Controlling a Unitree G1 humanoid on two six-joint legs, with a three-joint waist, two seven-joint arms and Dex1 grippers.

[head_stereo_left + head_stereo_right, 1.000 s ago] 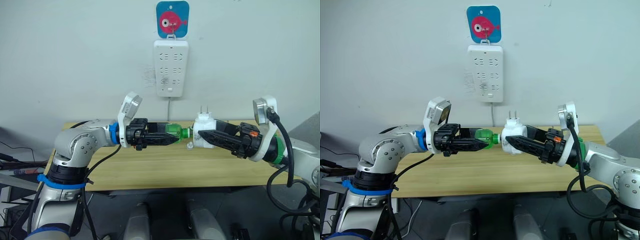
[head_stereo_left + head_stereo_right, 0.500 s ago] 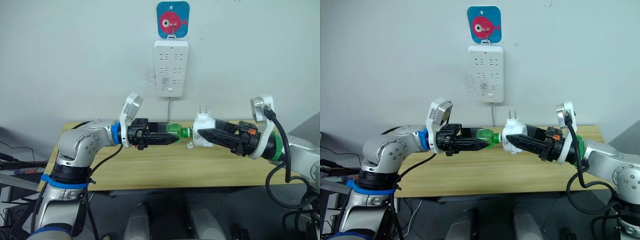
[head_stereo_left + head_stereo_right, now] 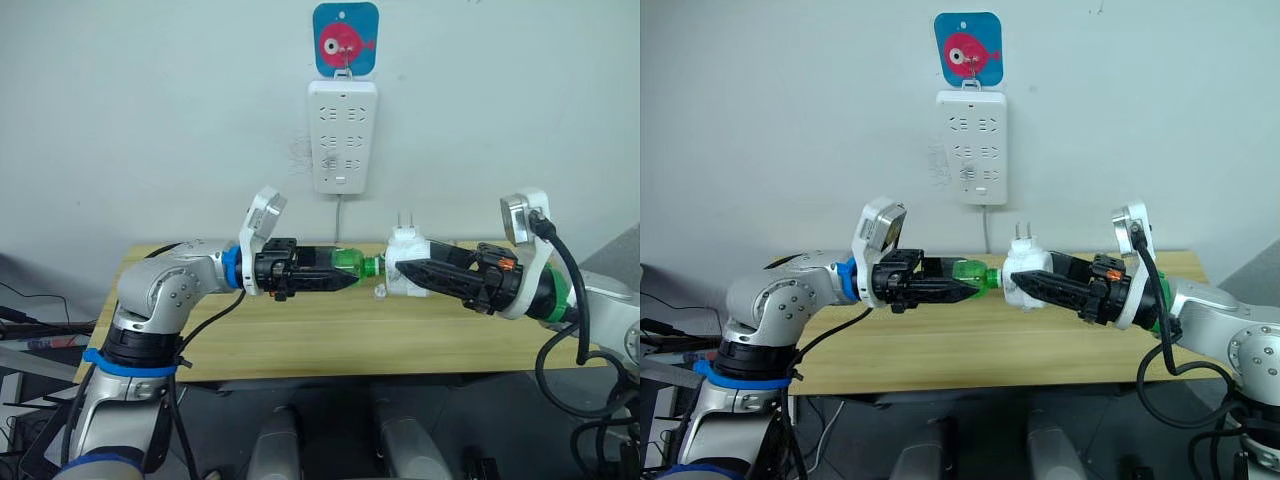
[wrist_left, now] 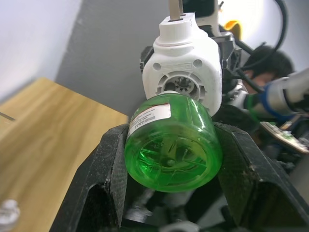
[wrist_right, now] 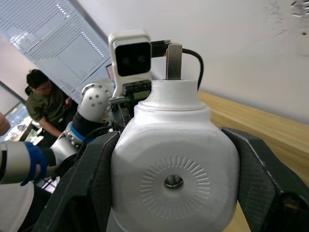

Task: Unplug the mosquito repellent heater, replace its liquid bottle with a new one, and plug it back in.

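While the left claw (image 3: 340, 279) squeezes its two black fingers against the sides of the green bottle (image 3: 349, 264), the right claw (image 3: 408, 274) is clamped just as firmly on the white heater (image 3: 404, 262), one finger on each flank. Both are held up in the air above the wooden surface (image 3: 330, 330), about midway between the two arms. The bottle lies on its side, neck pointing toward the heater, and that neck meets the heater's underside; from the left wrist view the bottle (image 4: 171, 141) sits right at the round socket of the heater (image 4: 182, 72), though how far it is in cannot be told. The heater's two metal prongs (image 3: 405, 219) point upward, free of any socket. In the right wrist view the heater (image 5: 175, 169) shows its rounded face with a small hole in the middle. Just below the meeting point, a small clear object (image 3: 381, 292) rests on the surface. Farther out, on the wall behind, the long white power strip (image 3: 343, 135) hangs under a blue card with a red fish (image 3: 345, 38), its cord dropping down behind the surface. In the background of the right wrist view, a person (image 5: 45, 98) is bent over.
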